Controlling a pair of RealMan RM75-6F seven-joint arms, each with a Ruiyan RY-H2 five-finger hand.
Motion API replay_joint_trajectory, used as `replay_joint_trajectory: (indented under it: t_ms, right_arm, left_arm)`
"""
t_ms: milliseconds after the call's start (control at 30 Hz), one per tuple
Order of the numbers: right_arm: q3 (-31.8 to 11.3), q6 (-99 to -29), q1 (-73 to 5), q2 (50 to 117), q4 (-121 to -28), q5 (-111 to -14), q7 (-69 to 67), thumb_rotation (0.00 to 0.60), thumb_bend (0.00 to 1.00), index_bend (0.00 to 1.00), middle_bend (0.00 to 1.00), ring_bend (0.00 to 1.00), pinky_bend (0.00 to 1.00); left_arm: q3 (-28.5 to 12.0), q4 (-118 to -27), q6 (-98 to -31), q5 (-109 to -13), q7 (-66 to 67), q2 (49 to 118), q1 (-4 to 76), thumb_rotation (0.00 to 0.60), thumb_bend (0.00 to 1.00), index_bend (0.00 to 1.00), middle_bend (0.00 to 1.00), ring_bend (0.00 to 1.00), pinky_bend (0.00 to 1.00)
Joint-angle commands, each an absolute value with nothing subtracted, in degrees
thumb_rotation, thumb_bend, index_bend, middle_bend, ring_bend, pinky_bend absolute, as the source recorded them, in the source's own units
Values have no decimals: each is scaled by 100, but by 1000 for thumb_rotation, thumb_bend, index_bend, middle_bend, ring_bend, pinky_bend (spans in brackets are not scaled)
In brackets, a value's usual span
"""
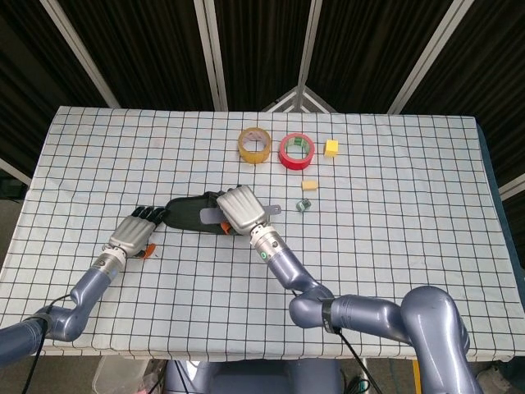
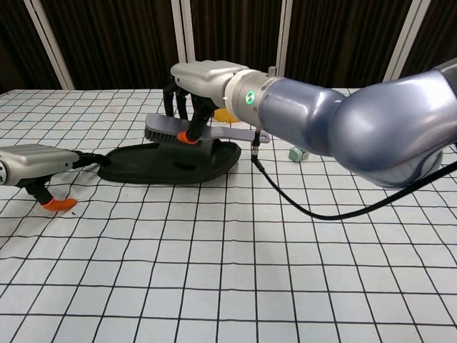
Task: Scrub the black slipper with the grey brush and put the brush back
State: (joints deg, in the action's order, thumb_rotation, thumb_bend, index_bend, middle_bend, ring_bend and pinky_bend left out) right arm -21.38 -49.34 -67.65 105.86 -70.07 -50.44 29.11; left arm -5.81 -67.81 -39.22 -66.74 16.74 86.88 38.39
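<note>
While the right hand [image 2: 196, 78] grips the grey brush [image 2: 168, 131] from above, fingers wrapped around its back, the brush head sits over the middle of the black slipper [image 2: 171, 163], bristles down. From the chest view, bristles look at or just above the slipper's strap; can't tell if they touch. Brush handle [image 1: 275, 209] sticks out past the slipper's right end.

Slipper lies flat on the checked tablecloth [image 1: 394, 213], long axis left-right, sole down. Head view shows only its left part [image 1: 184, 215]; the right hand [image 1: 240, 208] covers the rest.

Left hand [image 1: 135, 232] is at the slipper's left end, palm down, dark fingers [image 1: 152, 213] stretched out and touching that end, or just beside it. Nothing clasped in it; the orange-tipped thumb [image 2: 57, 204] hangs low near the cloth, left of the slipper.

Beyond the slipper, toward the far edge: yellow tape roll [image 1: 254, 144], red tape roll [image 1: 296, 151] just right of it, yellow block [image 1: 331, 148] further right. Nearer the slipper, off its right end: pale flat block [image 1: 309, 185] and small green-grey cube [image 1: 303, 206], both apart from the slipper.
</note>
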Motion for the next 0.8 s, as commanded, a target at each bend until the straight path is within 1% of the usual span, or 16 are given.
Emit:
replay_joint_trajectory:
  t_ms: [33, 333, 800]
  right_arm:
    - [-2127, -4970, -6811, 10731, -6912, -5064, 2853, 600, 597, 725, 606, 492, 472]
    - [-2025, -4941, -6829, 11012, -6598, -5080, 2777, 600, 597, 725, 606, 492, 472]
    - [-1976, -4891, -6749, 11074, -6018, -4952, 2853, 600, 597, 725, 606, 492, 472]
  left_arm:
    - [-563, -6779, -3922, -6668, 1670, 8696, 3853, 573, 581, 0, 2, 0, 15]
    - [-502, -6865, -4027, -6633, 1669, 8655, 3857, 574, 581, 0, 1, 0, 15]
    - [-415, -6996, -4125, -6537, 1701, 8589, 3842, 571, 579, 0, 1, 0, 15]
